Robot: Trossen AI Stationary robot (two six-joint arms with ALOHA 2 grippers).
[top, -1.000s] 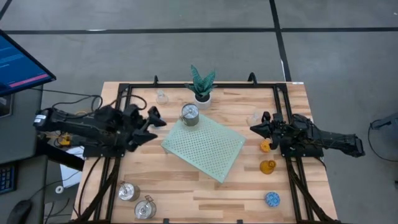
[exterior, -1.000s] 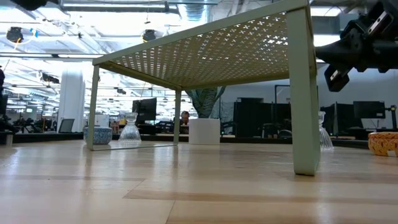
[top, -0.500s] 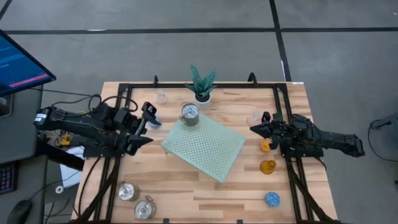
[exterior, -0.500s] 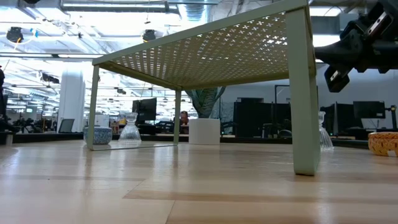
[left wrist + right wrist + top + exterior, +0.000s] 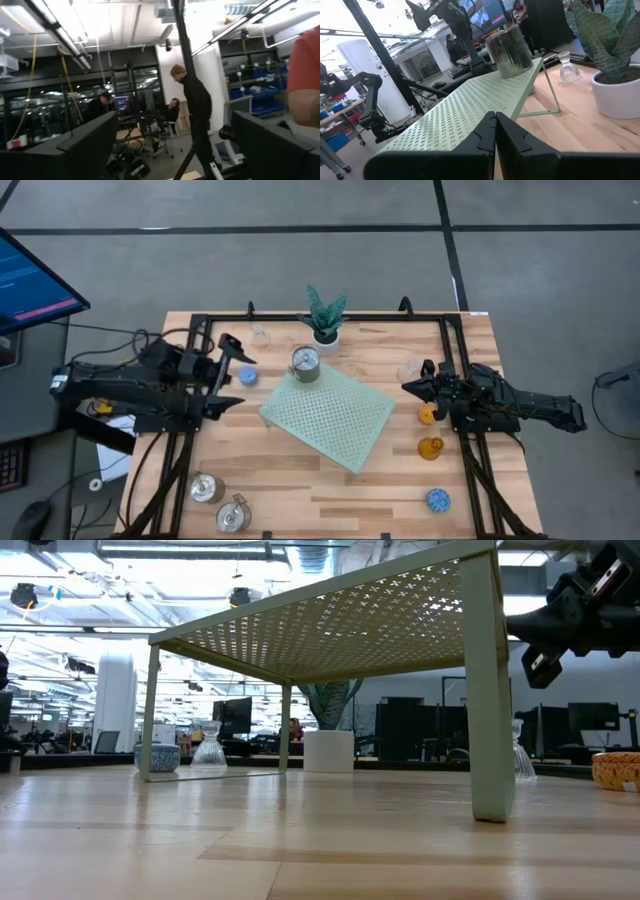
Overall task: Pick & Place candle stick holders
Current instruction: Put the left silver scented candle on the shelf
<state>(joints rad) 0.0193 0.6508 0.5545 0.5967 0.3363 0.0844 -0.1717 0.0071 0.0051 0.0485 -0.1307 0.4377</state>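
High view, blue holder [image 5: 247,376] beside stand [image 5: 328,416] edge

The left hand [image 5: 229,372] has pulled back from the pale green perforated stand's [image 5: 330,416] 9 o'clock edge toward the table's [image 5: 300,490] 9 o'clock side. Its fingers [image 5: 232,342], which a second ago sat close together, pointing at the stand, now stand spread wide, one toward 12 o'clock and the other toward 6 o'clock. The withdrawal has uncovered a blue bumpy holder [image 5: 247,376] on the table, just off the stand's 10 o'clock corner, free of the hand. The arm behind the hand has folded back toward the 9 o'clock edge as well.
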